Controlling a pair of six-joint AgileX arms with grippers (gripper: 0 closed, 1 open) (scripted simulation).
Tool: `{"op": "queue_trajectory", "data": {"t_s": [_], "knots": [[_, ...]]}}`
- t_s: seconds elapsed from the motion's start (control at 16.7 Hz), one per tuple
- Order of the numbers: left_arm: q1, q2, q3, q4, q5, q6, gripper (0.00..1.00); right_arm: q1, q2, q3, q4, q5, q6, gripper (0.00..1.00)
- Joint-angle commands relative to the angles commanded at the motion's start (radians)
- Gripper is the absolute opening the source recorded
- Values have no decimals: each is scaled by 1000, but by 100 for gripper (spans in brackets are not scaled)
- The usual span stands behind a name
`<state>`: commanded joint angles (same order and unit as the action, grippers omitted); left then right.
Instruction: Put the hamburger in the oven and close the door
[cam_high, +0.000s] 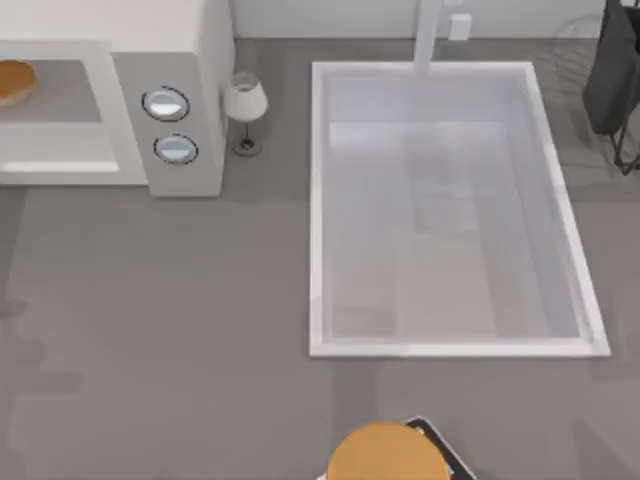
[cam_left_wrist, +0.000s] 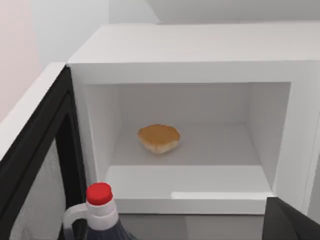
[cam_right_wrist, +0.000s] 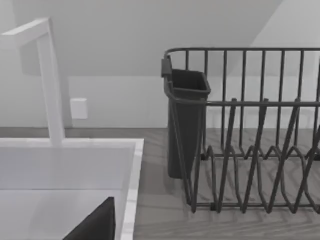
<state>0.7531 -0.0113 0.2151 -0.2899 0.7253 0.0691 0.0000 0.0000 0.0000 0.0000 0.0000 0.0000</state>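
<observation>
Inside the oven (cam_left_wrist: 200, 50) cavity, ahead of the left wrist camera, sits the hamburger (cam_left_wrist: 158, 138) on the floor; door (cam_left_wrist: 35, 165) swung open beside it. Bottle (cam_left_wrist: 99, 212) nearer. Grip states: cannot tell.

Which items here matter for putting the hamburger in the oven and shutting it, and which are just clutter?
Job:
hamburger, already inside the cavity
oven
door, standing open

Clutter:
sink
glass
red-capped bottle
dish rack
orange disc
</observation>
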Motion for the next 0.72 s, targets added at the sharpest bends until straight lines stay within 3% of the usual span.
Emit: {"op": "queue_trajectory", "data": {"t_s": [0.3,0.72], "knots": [[88,359,258,-112,13,191,0,0,0,0,0,0,0,100],[211,1082,711,-299,2,529,0,0,0,0,0,0,0,100]]}}
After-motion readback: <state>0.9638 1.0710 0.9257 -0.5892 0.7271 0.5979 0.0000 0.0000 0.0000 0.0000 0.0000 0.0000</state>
